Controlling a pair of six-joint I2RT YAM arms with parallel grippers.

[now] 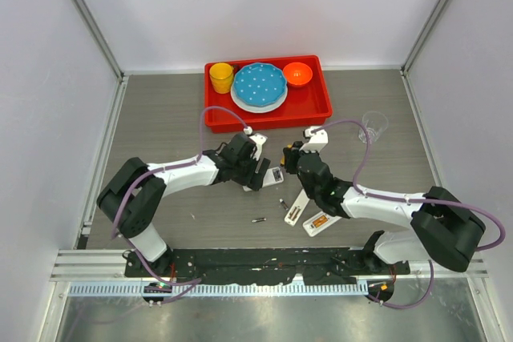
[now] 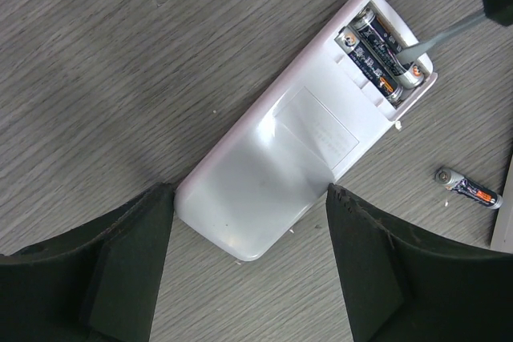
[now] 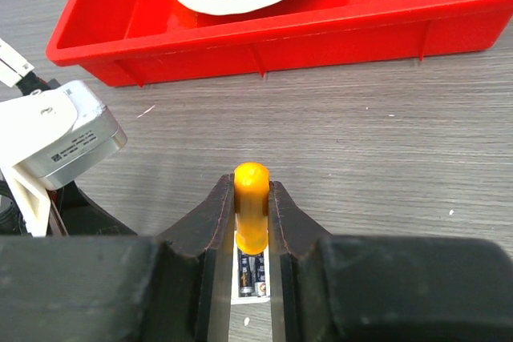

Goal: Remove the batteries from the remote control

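My left hand (image 2: pixel 248 194) is black, the desk (image 2: pixel 120 62) grey wood-grain, the remote (image 2: pixel 272 166) glossy white, its batteries (image 2: pixel 383 47) dark with orange and silver, the screwdriver (image 3: pixel 251 198) orange-handled, the tray (image 1: pixel 309 106) red, the plate (image 1: pixel 259 83) blue with white dots

Lab cell: framed white walls (image 1: pixel 240 6)

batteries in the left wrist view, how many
3 batteries: two side by side in the open compartment of the remote, one loose on the table to its right. More may lie outside this view.
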